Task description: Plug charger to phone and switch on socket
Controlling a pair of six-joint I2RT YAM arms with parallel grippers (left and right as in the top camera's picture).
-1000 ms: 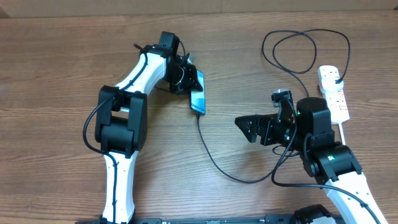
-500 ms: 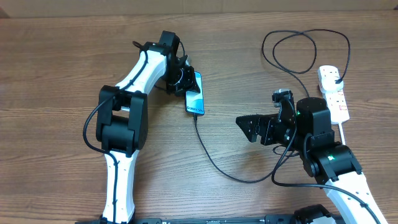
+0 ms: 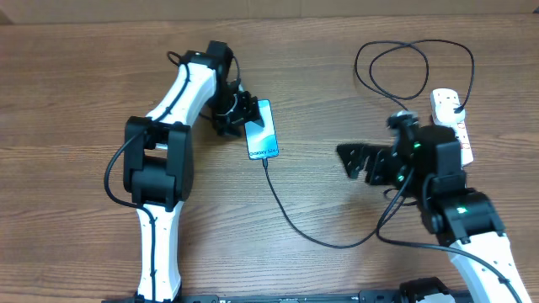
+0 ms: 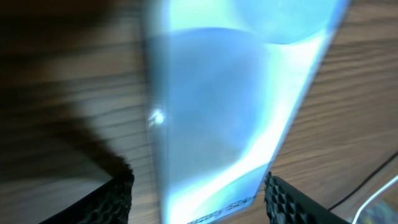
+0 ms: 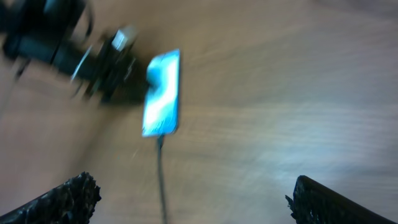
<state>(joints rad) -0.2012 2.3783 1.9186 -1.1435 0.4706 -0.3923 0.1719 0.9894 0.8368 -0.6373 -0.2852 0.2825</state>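
The phone [image 3: 263, 130] lies flat on the wooden table with its blue-white screen lit. It fills the left wrist view, phone [image 4: 217, 106], and looks blurred in the right wrist view, phone [image 5: 163, 93]. The charger [image 3: 290, 220], a thin black cable, runs from the phone's near end, curves right and loops up to a black plug in the socket [image 3: 455, 130], a white strip at the far right. My left gripper [image 3: 242, 114] stands open beside the phone's left edge, and its fingertips [image 4: 115, 199] do not touch the phone. My right gripper [image 3: 358, 160] hangs open and holds nothing between the phone and the socket.
The charger's slack forms a big loop [image 3: 413, 63] on the table behind the socket. The socket's thick white cord [image 3: 465, 181] runs toward the front beside my right arm. Bare wood table [image 3: 84, 84] lies to the left and behind.
My left gripper has opened and let go of the phone, which now lies flat, a little further left. My right arm has swung right, toward the socket, opening slightly wider.
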